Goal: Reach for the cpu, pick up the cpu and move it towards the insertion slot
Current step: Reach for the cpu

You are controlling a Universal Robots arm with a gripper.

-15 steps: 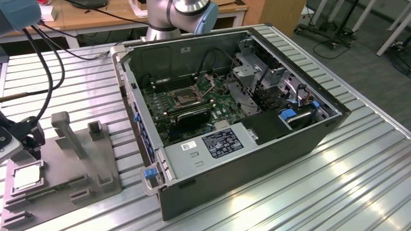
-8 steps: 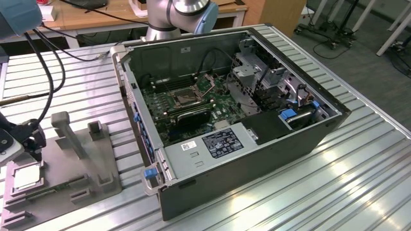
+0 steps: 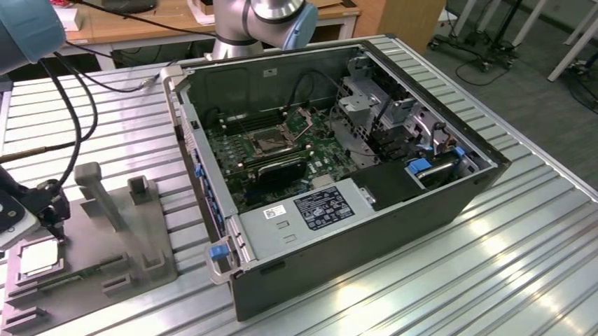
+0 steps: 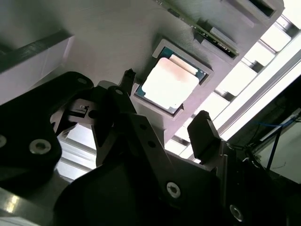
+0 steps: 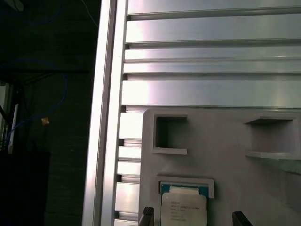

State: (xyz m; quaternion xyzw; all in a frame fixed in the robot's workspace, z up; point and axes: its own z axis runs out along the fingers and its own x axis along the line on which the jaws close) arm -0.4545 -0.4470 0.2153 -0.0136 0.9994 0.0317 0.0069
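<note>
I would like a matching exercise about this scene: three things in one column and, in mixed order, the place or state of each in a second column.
Things:
1. cpu
2. insertion slot
3. gripper

Places or states:
A. open, fingers apart, close over the cpu
B. lying in a recess of the grey tray
C. on the board inside the computer case

Pairs: 1-B, 2-C, 3-A.

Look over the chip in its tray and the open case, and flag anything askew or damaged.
Nothing stands out. The small silvery square cpu lies flat and square in its recess of the grey plastic tray, with the black gripper open, fingers either side of it. In the exterior view the metal-framed insertion slot shows nothing odd.
</note>
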